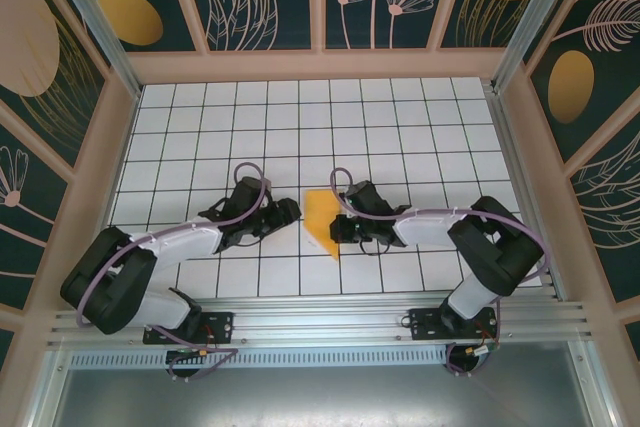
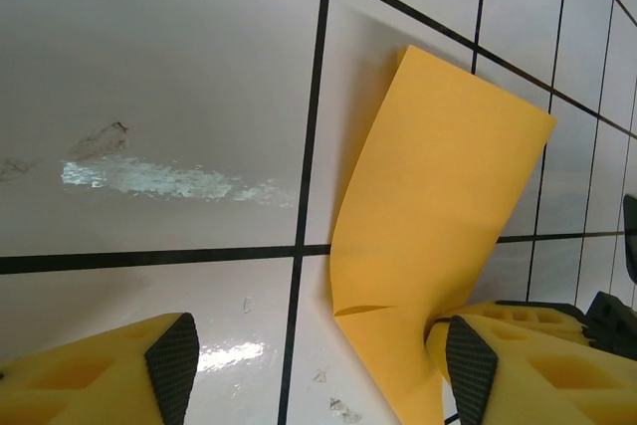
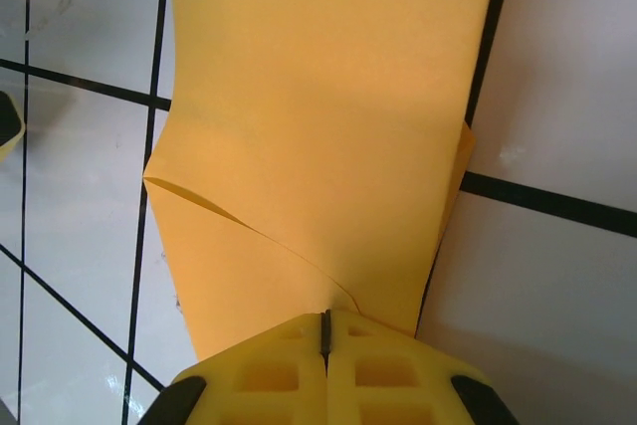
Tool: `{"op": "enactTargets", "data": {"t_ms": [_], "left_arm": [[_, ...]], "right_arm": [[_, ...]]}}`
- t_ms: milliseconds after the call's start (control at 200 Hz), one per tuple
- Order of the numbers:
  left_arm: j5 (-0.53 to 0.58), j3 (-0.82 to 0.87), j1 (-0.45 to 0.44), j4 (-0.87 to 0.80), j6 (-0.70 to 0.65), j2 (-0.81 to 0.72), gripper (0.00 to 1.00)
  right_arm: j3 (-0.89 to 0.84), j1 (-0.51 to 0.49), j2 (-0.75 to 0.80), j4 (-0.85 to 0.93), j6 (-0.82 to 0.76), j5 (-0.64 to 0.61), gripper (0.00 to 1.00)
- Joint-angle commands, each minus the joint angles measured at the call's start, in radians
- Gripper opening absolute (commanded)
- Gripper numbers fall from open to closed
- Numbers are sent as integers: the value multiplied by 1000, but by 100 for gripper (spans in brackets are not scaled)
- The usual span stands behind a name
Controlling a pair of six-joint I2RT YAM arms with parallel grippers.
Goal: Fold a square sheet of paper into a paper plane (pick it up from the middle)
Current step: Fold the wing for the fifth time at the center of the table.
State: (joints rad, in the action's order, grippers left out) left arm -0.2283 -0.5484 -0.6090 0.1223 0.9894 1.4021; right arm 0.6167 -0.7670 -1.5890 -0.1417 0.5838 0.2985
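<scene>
From above, the square sheet of paper point(image 1: 322, 222) lies about midway between the left and right edges of the tiled worktop point(image 1: 400, 127), towards its near edge, with the left gripper point(image 1: 290, 211) and right gripper point(image 1: 340, 231) on either side of it. The right wrist view adds the grip: both fingers pressed together on the sheet's edge, a crease running out from the pinch. The left wrist view shows the left claw gaping, nothing between its fingers, one pad point(image 2: 470, 370) just beside the curled, partly raised sheet

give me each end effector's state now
Left end effector: open, not gripping.
Right end effector: shut on the square sheet of paper.
</scene>
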Motion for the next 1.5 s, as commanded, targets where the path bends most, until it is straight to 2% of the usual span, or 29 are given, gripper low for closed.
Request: {"op": "enactTargets", "data": {"t_ms": [0, 285, 420, 660, 1196, 1496], "left_arm": [[-10, -39, -25, 7, 27, 26, 67], [55, -87, -109, -30, 87, 106, 66], [40, -81, -130, 11, 122, 124, 66], [8, -48, -135, 96, 175, 141, 63], [12, -57, -153, 133, 209, 224, 61], [6, -64, -154, 177, 223, 257, 57]], "right_arm": [[-41, 18, 29, -86, -14, 69, 4], [-68, 44, 37, -108, -26, 91, 4], [-84, 55, 37, -125, -22, 96, 4], [-96, 60, 38, -145, -15, 97, 4], [-139, 67, 37, -198, 11, 100, 5], [-137, 71, 37, -211, 13, 111, 5]]}}
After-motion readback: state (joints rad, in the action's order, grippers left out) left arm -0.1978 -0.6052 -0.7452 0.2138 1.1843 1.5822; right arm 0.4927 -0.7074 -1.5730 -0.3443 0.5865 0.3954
